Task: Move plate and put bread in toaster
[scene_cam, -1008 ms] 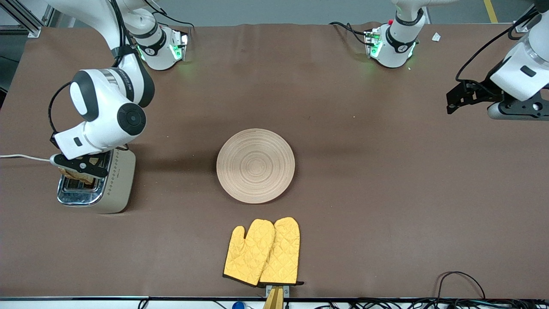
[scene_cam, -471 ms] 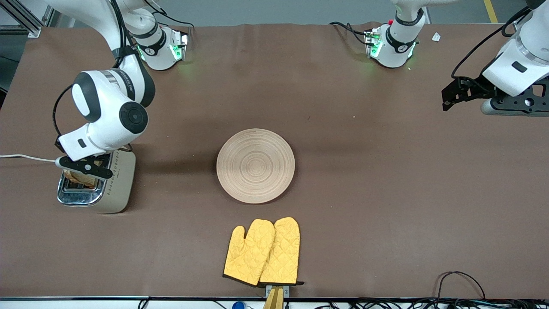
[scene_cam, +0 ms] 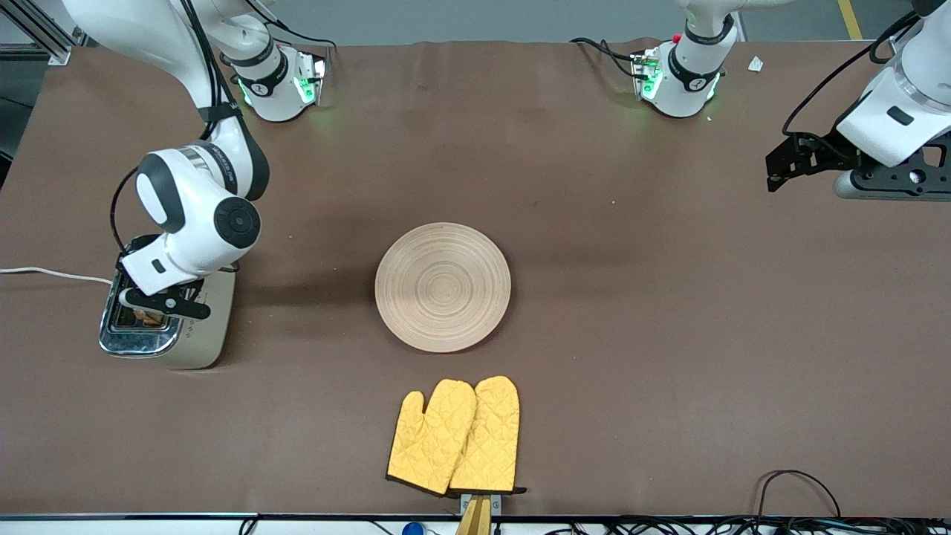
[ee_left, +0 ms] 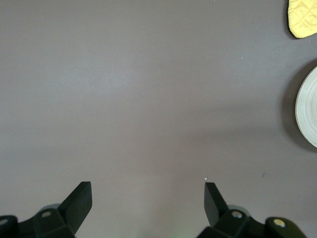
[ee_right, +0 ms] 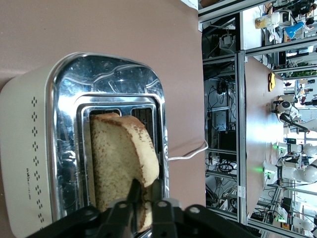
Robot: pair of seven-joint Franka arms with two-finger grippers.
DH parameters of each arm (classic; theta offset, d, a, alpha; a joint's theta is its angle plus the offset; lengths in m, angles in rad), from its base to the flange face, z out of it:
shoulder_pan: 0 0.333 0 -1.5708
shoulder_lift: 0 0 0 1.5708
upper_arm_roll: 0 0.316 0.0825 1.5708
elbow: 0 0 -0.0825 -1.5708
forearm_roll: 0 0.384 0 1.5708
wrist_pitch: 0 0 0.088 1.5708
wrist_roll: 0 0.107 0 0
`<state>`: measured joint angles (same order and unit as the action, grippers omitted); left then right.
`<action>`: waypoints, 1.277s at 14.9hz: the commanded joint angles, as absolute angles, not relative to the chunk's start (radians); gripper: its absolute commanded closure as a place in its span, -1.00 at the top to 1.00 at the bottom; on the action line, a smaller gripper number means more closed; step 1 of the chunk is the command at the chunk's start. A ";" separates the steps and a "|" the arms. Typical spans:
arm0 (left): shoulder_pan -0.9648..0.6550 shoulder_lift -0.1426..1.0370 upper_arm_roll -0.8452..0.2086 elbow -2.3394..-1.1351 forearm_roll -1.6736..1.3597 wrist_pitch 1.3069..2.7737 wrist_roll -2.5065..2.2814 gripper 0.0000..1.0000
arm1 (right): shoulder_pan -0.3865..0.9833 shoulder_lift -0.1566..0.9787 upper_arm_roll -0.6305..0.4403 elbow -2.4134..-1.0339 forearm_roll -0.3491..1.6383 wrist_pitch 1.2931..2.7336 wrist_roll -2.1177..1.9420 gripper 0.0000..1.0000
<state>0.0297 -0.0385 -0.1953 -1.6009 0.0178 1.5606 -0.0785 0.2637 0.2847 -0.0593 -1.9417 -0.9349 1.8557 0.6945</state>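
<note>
Meanwhile right gripper (ee_right: 143, 196) pinches bread (ee_right: 121, 158) into toaster (ee_right: 59, 139); left gripper (ee_left: 147, 196) waits, spread wide.

Bench (scene_cam: 669, 334): covered edge to edge in a plain brown cloth, smooth also along the edge farthest from the front camera.
Oven mitts (scene_cam: 455, 437): two yellow quilted mitts with dark trim at the cuffs, lying flat side by side and overlapping, close to the bench edge nearest the front camera, about midway along it. One tip (ee_left: 303, 19) also shows in the left wrist view.
Clip (scene_cam: 476, 513): a small yellowish piece at the bench edge, just below the mitt cuffs.
Cables (scene_cam: 799, 494): black loops lying at the near edge, toward the left arm's end.
White scrap (scene_cam: 755, 65): a small pale bit on the cloth, near the left arm's base.
</note>
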 commanded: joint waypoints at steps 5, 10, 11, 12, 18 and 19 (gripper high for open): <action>0.038 -0.052 -0.199 -1.620 0.011 1.582 -0.061 1.00 | 0.238 0.258 -0.043 -1.783 -0.732 1.771 0.532 1.00; 0.040 -0.049 -0.199 -1.618 0.011 1.585 -0.061 1.00 | 0.183 0.262 -0.046 -1.429 -0.360 1.588 0.304 1.00; 0.040 -0.049 -0.199 -1.618 0.011 1.585 -0.061 1.00 | 0.172 0.262 -0.046 -1.383 -0.316 1.559 0.246 1.00; 0.040 -0.049 -0.198 -1.618 0.011 1.585 -0.061 1.00 | 0.143 0.259 -0.048 -1.344 -0.260 1.528 0.188 1.00; 0.040 -0.040 -0.195 -1.589 0.012 1.583 -0.061 1.00 | -0.066 0.213 -0.048 -1.261 0.003 1.467 0.043 1.00; 0.040 -0.025 -0.193 -1.577 0.017 1.583 -0.061 1.00 | -0.071 0.181 -0.046 -1.261 0.006 1.460 0.034 1.00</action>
